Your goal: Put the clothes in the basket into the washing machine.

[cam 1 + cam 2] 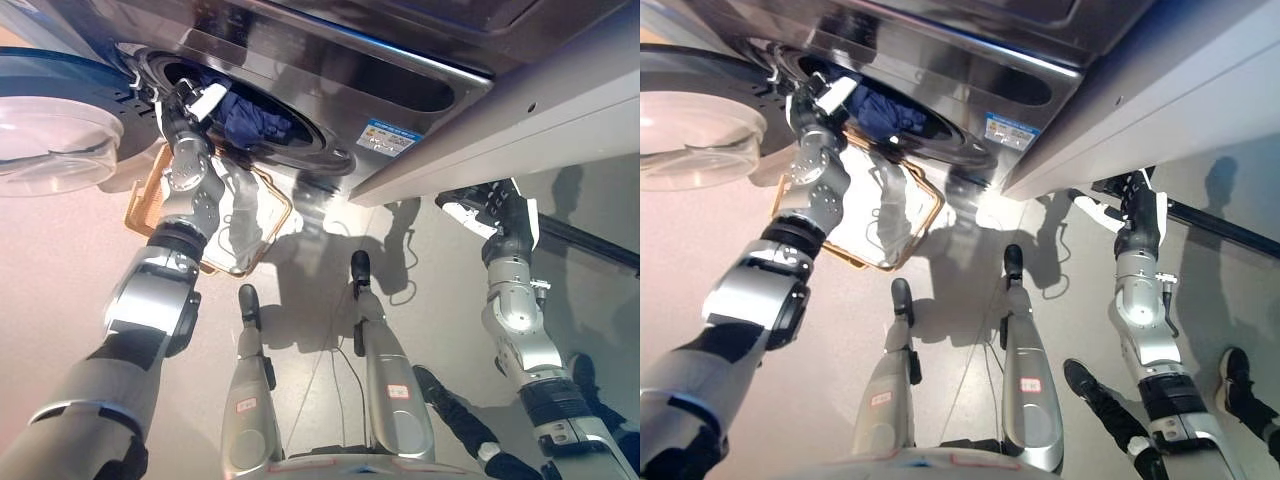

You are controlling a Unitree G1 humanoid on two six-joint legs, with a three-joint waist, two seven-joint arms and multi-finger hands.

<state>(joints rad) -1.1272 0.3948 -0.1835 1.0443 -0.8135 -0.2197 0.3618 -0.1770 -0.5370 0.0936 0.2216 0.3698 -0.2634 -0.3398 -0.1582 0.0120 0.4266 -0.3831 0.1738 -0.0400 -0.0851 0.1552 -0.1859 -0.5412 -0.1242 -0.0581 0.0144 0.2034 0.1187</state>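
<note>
The washing machine (pixel 420 70) stands in front of me with its drum opening (pixel 300 140) uncovered. Dark blue clothes (pixel 255 122) lie inside the drum, reaching to its rim. My left hand (pixel 195 100) is at the left rim of the opening, against the blue clothes; its grip is hidden. The basket (pixel 937 205), with an orange frame and white lining, sits on the floor below the opening, under my left arm. My right hand (pixel 480 200) hangs open and empty at the right, beside the machine's lower front edge.
The round clear door (pixel 50 140) stands swung open at the far left. A person's black shoes (pixel 1080 380) are on the floor at the lower right, close to my right arm.
</note>
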